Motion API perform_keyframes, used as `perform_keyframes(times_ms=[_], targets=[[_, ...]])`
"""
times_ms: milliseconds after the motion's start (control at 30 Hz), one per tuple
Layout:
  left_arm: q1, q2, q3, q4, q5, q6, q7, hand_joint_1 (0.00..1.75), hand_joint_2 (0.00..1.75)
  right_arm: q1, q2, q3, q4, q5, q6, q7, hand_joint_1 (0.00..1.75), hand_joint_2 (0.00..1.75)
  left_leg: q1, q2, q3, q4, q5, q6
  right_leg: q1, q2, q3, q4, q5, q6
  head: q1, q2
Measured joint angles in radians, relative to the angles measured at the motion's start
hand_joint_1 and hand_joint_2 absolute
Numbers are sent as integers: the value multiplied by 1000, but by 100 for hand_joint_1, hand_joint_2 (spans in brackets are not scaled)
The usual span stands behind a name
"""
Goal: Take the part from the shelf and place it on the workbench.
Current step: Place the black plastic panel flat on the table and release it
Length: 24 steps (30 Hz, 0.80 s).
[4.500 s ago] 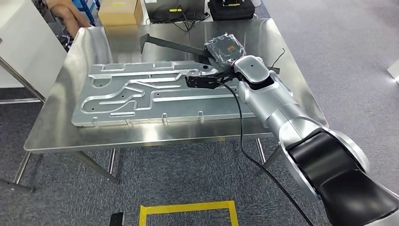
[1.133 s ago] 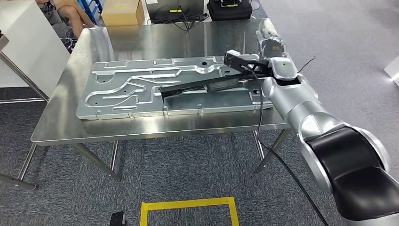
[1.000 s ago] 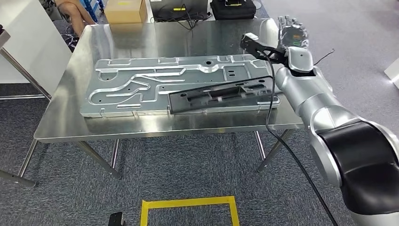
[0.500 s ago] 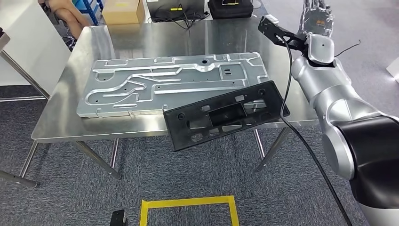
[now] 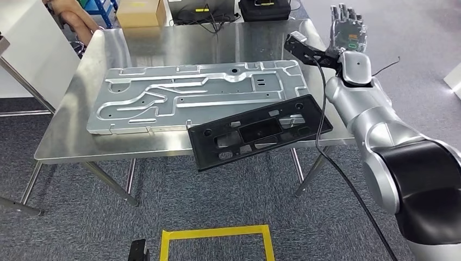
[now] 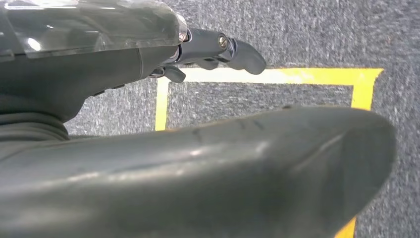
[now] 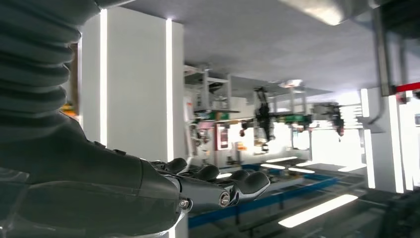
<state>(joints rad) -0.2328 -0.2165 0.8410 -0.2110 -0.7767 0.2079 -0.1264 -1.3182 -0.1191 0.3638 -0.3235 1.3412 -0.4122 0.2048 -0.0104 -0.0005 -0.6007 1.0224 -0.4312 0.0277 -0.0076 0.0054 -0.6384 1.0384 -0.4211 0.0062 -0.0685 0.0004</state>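
The steel workbench [image 5: 163, 147] stood on grey carpet [image 5: 217, 201] marked with yellow tape [image 5: 217, 235], carrying a large ribbed metal plate [image 5: 185, 95]. The black part [image 5: 260, 132] lay tilted over the bench's near edge, partly overhanging, much as it had a moment earlier. The right hand [image 5: 346, 28] was raised beyond the bench's far corner, fingers spread and empty; the left hand [image 6: 213, 49] hung over the floor, fingers loosely extended, holding nothing.

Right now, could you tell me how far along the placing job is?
Nearly done. The black part lies on the workbench, resting partly on the metal plate and overhanging the front edge. The right hand is raised, fingers spread, holding nothing. Perhaps left: seating the part fully on the bench.
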Motion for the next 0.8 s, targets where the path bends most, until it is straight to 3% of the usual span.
perform_keyframes(times_ms=[67,167,200,233,267,333,400,500,567,667,700,733,767,800], targets=[[-2,-1,0,0,4,-2,1,0,0,3,13,-1,-8,0,-12,-21,0,0,6,3,7,-19,13,4,2,-1,-17,38,-26,9,0,0],[-3,-3,0,0,5,-5,1,0,0,9,27,-1,-11,0,-20,-31,0,0,9,4,9,-27,18,7,-2,-2,-93,209,-113,20,0,0],[-1,-4,0,0,5,-5,1,0,0,13,30,-1,-11,0,-20,-31,0,0,10,3,9,-26,18,7,-6,-2,-112,252,-125,24,0,0],[0,-4,0,0,5,-5,1,0,0,17,32,-1,-11,0,-20,-32,0,0,11,1,8,-24,17,6,-10,-2,-116,260,-117,28,0,0],[1,-4,0,0,5,-4,3,0,0,19,34,-1,-12,1,-21,-36,0,0,12,0,8,-20,15,3,-13,-3,-100,228,-91,31,0,0],[1,-4,1,0,7,-2,7,0,0,18,43,-1,-16,5,-27,-51,0,0,14,-2,5,-8,7,-7,-19,-5,-35,97,-29,36,0,0],[0,-4,1,0,11,4,10,0,0,17,62,-1,-21,13,-36,-69,0,0,12,-1,-1,4,0,-19,-18,-3,3,14,-7,28,-1,0],[3,-4,3,0,21,23,16,0,0,22,96,-1,-29,19,-39,-96,0,0,11,0,-7,5,-1,-33,-14,1,1,5,-9,5,-2,0],[5,-3,7,0,26,34,19,0,0,24,123,-1,-39,19,-39,-123,0,0,13,0,-20,36,-26,-43,-16,0,2,1,-4,-9,-2,0],[7,-3,17,0,38,35,23,0,0,36,169,2,-58,22,-32,-160,0,0,16,0,-97,215,-117,-55,-14,0,1,-1,-2,-20,-2,0],[9,-3,21,0,43,32,25,0,0,45,183,5,-65,23,-26,-169,0,0,16,0,-123,270,-135,-56,-12,0,1,-1,-2,-21,-2,0],[12,-3,24,0,46,29,26,0,0,56,196,8,-75,24,-17,-177,0,0,16,0,-133,293,-135,-55,-10,0,0,-1,-2,-22,-2,0],[15,-3,27,0,49,26,27,0,0,67,208,13,-89,24,-7,-183,0,0,16,0,-125,275,-117,-52,-8,1,1,0,-2,-22,-2,0],[18,-3,29,0,52,24,27,0,0,76,218,20,-106,23,4,-189,0,0,16,0,-97,219,-85,-47,-7,1,1,0,-2,-22,-2,0]])
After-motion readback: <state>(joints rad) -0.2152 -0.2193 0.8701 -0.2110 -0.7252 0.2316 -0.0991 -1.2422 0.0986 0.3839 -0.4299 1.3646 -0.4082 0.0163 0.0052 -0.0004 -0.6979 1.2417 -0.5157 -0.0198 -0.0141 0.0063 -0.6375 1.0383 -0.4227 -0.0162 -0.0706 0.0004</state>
